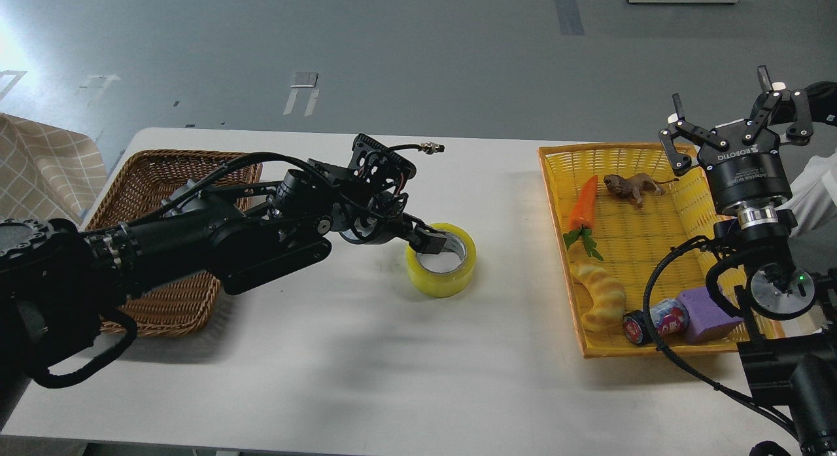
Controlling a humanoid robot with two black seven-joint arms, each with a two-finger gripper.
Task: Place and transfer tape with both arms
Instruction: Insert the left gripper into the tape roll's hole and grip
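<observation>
Tape [442, 260] flat on the white bench [327, 351], core up, mid-bench, so either arm can reach it. Left end effector [428, 240] at its near rim, one finger inside the core, apparently pinching the wall; grip not confirmed. Right end effector [735, 139] well off to the right, raised over the yellow tray [556, 181], fingers spread wide, empty, likely waiting for handover. Wicker basket [163, 181] behind left arm.

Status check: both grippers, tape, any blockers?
Left gripper at the tape, one finger inside the core; grip unconfirmed. Right gripper open, raised over yellow basket. Tape on white table, mid-table. No blockers seen.
</observation>
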